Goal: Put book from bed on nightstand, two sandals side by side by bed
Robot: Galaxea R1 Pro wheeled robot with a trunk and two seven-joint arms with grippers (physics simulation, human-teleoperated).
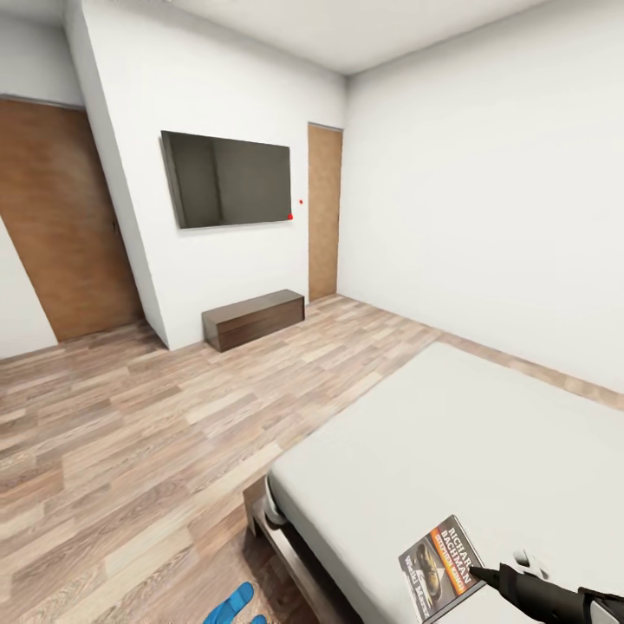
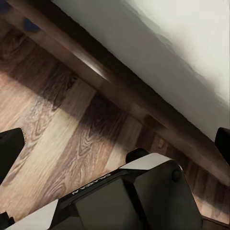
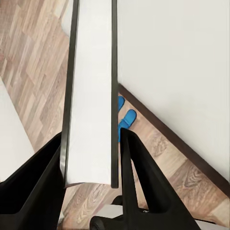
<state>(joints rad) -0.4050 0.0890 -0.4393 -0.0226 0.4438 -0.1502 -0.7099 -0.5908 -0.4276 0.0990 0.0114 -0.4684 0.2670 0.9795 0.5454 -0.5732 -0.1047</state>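
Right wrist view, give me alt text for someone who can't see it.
The right end effector grips the book edge-on between its two black fingers, held above the off-white bed. Past the bed's dark frame, two blue sandals lie on the wood-plank floor.

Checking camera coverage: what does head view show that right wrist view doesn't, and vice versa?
Head view alone: the book's printed cover, wall TV, low dresser, two wooden doors.
Right wrist alone: the book's page edge between the right gripper's fingers, which are shut on it.
Both: bed, blue sandals, plank floor, white walls.
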